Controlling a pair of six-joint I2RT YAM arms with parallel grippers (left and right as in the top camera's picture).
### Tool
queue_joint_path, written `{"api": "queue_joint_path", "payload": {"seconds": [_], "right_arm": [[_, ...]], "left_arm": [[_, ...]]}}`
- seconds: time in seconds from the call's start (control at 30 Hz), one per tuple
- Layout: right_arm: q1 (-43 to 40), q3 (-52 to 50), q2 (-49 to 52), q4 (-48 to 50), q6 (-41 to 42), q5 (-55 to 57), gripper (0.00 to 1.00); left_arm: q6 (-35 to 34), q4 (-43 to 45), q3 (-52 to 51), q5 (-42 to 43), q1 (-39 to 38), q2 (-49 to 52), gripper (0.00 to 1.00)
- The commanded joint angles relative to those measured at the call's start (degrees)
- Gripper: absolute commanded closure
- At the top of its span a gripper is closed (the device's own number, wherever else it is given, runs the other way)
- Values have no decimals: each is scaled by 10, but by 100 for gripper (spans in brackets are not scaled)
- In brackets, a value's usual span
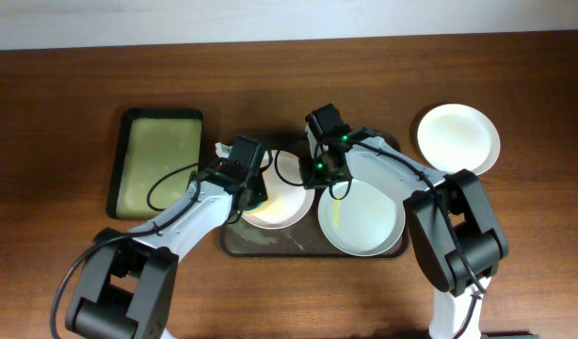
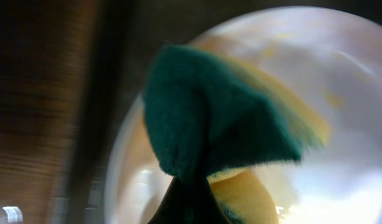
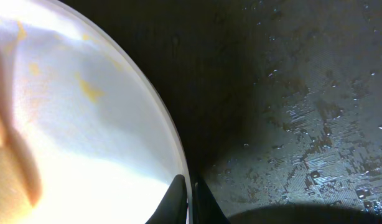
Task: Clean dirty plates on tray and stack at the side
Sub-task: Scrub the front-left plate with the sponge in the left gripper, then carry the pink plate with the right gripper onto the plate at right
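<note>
A round, shallow, glossy white left plate (image 1: 278,200) and a like right plate (image 1: 361,218) are seen from overhead lying side by side in the brown tray (image 1: 270,243). This is a dark rectangle with rounded corners and a raised rim, set on the wooden table (image 1: 63,113). A third plate (image 1: 458,138) is seen on the bare wood, well apart to the right of the tray. A small black tray (image 1: 160,160) with a yellow-green lining is placed to the left.

The left gripper (image 1: 254,194) is held over the left plate. In its own wrist view a sponge (image 2: 222,118), with a fuzzy dark green face on a soft yellow body, is seen pinched at its lower edge by the closed left gripper (image 2: 188,202). Faint yellowish smears on the left plate (image 2: 340,62) are shown here, blurred.

The right gripper (image 1: 319,171) is placed at the right edge of the left plate. Only the right wrist view shows its grip. The thin rim of the left plate (image 3: 85,124) is clamped between the nearly closed fingers of the right gripper (image 3: 191,200). The finely textured floor of the brown tray (image 3: 303,93) is seen beaded with water drops.
</note>
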Motion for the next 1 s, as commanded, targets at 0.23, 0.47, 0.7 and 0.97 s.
{"api": "queue_joint_path", "payload": {"seconds": [0.23,0.47,0.7,0.97], "right_arm": [[0,-19,16,-12,-2,61,96],[0,-19,16,-11,-2,61,96],[0,-19,16,-12,-2,61,96],[0,-19,16,-13,-2,63,96]], "left_arm": [[33,3,39,62,10,-73,100],[11,-8,33,122,-8,-2,100],[25,-10,33,59,-12,66,100],[25,-92,51,-254,-12,-6,100]]}}
